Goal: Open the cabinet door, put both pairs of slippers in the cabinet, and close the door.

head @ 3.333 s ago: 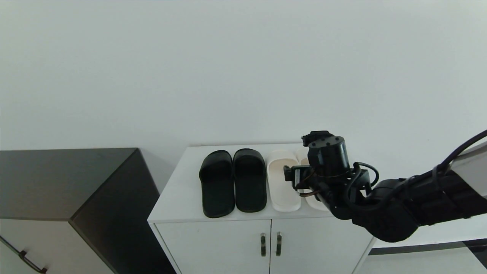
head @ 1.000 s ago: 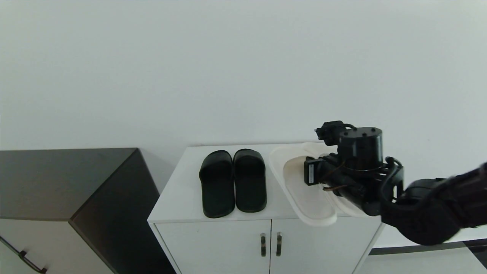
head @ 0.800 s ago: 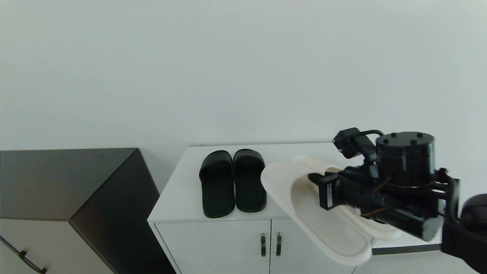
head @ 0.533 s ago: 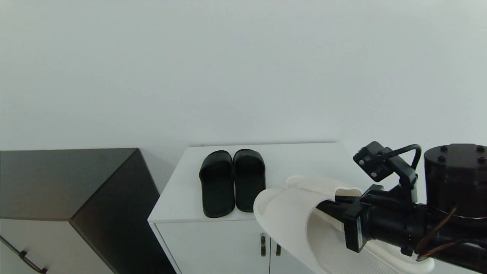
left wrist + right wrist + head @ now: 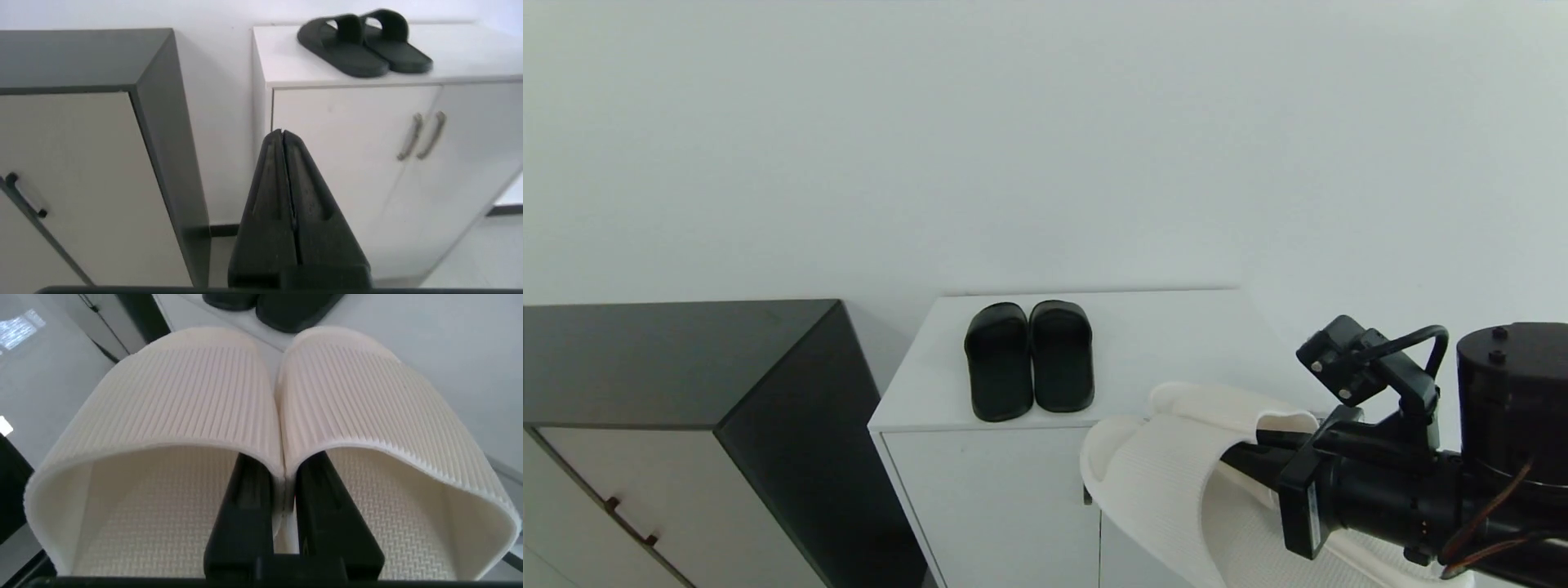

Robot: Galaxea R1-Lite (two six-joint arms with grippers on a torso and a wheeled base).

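Observation:
A pair of white ribbed slippers hangs in the air in front of the white cabinet, low on the right. My right gripper is shut on them, its fingers under the straps pinching the two inner sides together. A pair of black slippers lies side by side on the cabinet top, also seen as black slippers. Both cabinet doors are closed, handles at the middle. My left gripper is shut on nothing, low and well in front of the cabinet.
A dark cabinet with a pale front and a dark handle stands just left of the white one. A plain white wall rises behind both. The right half of the white cabinet top is bare.
My right gripper has lifted the white slippers off the cabinet top and drawn them back toward me. The head camera has shifted, so both cabinets look farther off.

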